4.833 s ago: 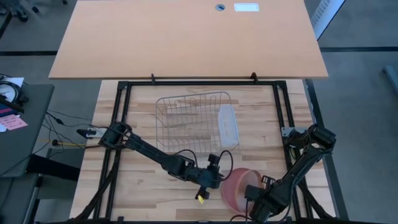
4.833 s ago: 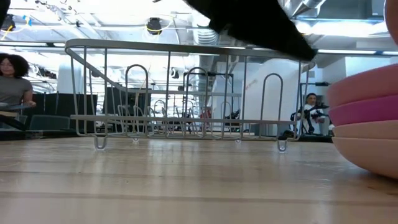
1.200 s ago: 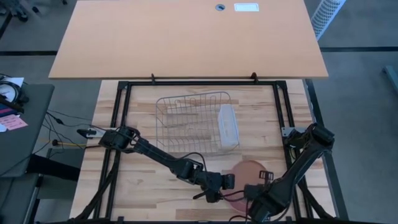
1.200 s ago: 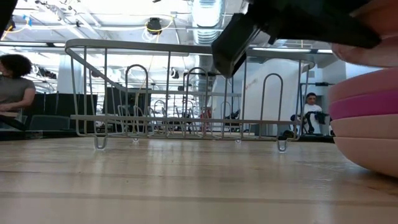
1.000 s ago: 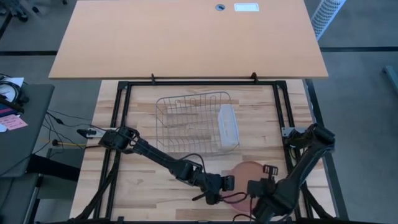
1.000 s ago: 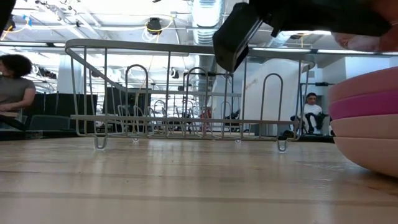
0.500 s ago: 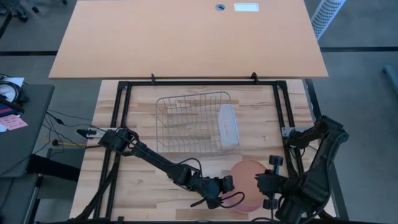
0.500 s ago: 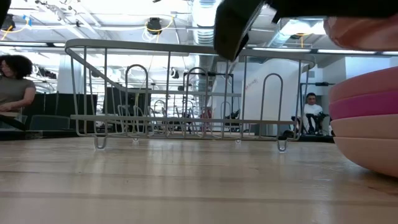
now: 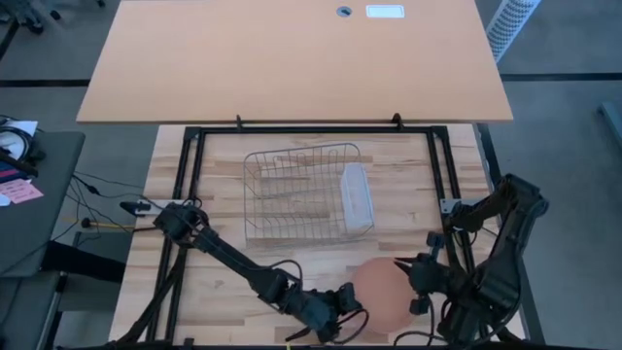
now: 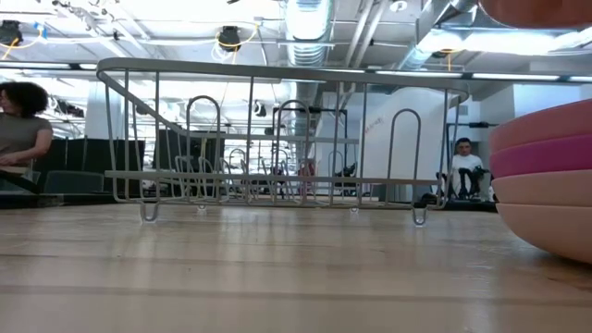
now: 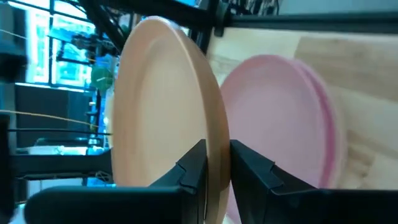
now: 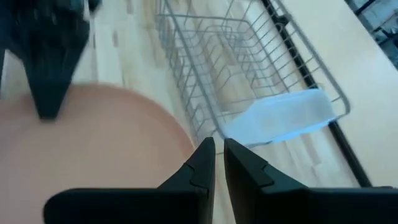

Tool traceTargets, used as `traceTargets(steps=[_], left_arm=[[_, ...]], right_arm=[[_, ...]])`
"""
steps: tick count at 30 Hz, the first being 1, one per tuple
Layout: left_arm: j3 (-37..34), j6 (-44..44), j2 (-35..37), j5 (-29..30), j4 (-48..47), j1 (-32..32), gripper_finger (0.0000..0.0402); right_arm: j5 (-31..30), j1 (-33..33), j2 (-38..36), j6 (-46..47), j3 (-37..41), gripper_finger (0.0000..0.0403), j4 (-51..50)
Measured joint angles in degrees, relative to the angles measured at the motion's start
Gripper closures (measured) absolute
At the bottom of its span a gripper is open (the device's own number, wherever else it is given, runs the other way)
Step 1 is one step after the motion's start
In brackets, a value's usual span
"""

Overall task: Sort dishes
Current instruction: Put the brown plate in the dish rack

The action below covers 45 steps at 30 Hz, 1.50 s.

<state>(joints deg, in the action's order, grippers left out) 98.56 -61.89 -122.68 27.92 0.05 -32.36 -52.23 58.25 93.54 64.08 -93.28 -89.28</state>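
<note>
A salmon-orange plate (image 9: pixel 382 295) hangs in the air near the table's front right, with both grippers at its rim. My left gripper (image 9: pixel 345 297) is shut on its left edge and my right gripper (image 9: pixel 414 277) is free by its right edge. Below it, a stack of pale pink, magenta and salmon plates (image 10: pixel 546 176) rests on the table, mostly hidden in the high view. The left wrist view shows the pink plates (image 11: pixel 280 124) behind the held one. The low view shows only the held plate's underside (image 10: pixel 536 9) at the top. My left gripper pinches the salmon plate's rim (image 11: pixel 214 130) between its two fingers, coming level from the table's left. The plate is lifted clear of the stack. My right gripper has nothing between its nearly shut fingers, slanting down from the right.
A wire dish rack (image 9: pixel 296 190) stands at the table's middle, with a translucent tub (image 9: pixel 357 199) along its right side. A black frame (image 9: pixel 194 146) runs round the wooden table top. People sit in the room beyond (image 10: pixel 18 120).
Both grippers have risen, the left lifting the salmon plate off the stack and nearly out of the low view's top. My left gripper has gone toward the near edge and rolled. My right gripper has swung away from the near edge and tipped.
</note>
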Motion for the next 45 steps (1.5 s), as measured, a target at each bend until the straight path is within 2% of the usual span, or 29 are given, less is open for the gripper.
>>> traceTargets(steps=[5,7,11,13,18,22,29,33,35,40,45], left_arm=[[0.0,6.0,2.3,1.1,-2.5,-2.2,0.0348],[0.0,9.2,3.2,1.3,-4.7,-2.7,0.0348],[0.0,15.6,5.0,2.6,-6.4,-3.2,0.0348],[0.0,17.8,5.9,4.1,-6.0,-3.7,0.0348],[0.0,19.6,7.2,6.8,-5.8,-5.1,0.0348],[0.0,20.7,8.6,10.5,-5.3,-6.7,0.0348],[0.0,20.0,11.1,18.1,-5.7,-11.4,0.0348],[0.0,15.9,12.7,22.1,-6.0,-14.1,0.0348],[0.0,12.7,13.0,25.6,-7.5,-15.4,0.0348],[0.0,6.2,13.0,37.2,-12.2,-17.6,0.0348],[0.0,4.0,13.0,49.7,-18.7,-17.4,0.0348]], right_arm=[[-0.8,4.1,0.1,-0.6,2.6,0.0343,10.1],[-4.9,5.8,0.1,-2.1,2.4,0.0329,14.4],[-18.0,8.6,0.1,-9.3,2.3,0.0296,24.6],[-20.4,9.0,0.1,-15.2,2.3,0.0279,29.6],[-24.1,8.6,0.1,-29.1,2.3,0.0245,38.9],[-25.4,7.9,0.0,-35.8,2.3,0.0228,43.8],[-33.1,9.1,-1.7,-45.8,0.0,0.022,46.9],[-33.2,9.7,-4.4,-46.4,-0.8,0.022,47.0],[-30.2,9.6,-5.2,-44.9,-0.8,0.0221,46.4],[-18.8,8.5,-4.4,-47.8,-0.7,0.0221,45.0],[-18.2,7.8,-4.2,-48.1,-0.7,0.0221,43.8]])
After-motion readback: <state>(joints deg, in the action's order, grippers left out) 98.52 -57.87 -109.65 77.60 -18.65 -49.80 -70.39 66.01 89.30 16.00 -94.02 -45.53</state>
